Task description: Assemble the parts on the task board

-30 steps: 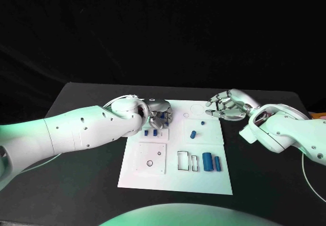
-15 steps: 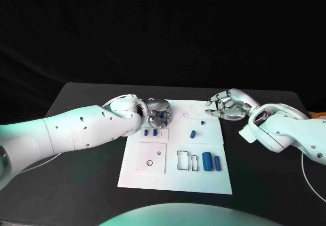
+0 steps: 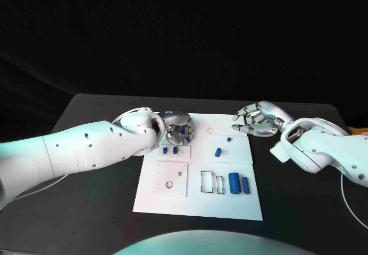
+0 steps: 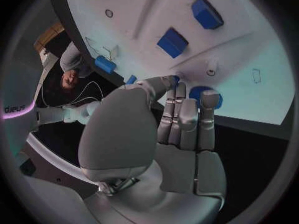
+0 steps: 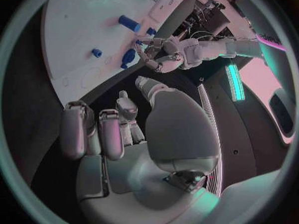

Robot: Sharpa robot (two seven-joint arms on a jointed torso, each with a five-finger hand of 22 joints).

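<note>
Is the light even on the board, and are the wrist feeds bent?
Head view: task board evenly lit and white, left arm tinted green. Left wrist view: fisheye curves the board's edges behind the left hand. Right wrist view: pink glow beside the right hand.

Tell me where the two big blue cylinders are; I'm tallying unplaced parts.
In the head view the two blue cylinders lie side by side on the task board, on its right side near the robot, beside an outlined rectangular slot.

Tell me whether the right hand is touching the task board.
Apart. In the head view the right hand hangs above the task board, at its far right corner, with its fingertips over the white surface.
</note>
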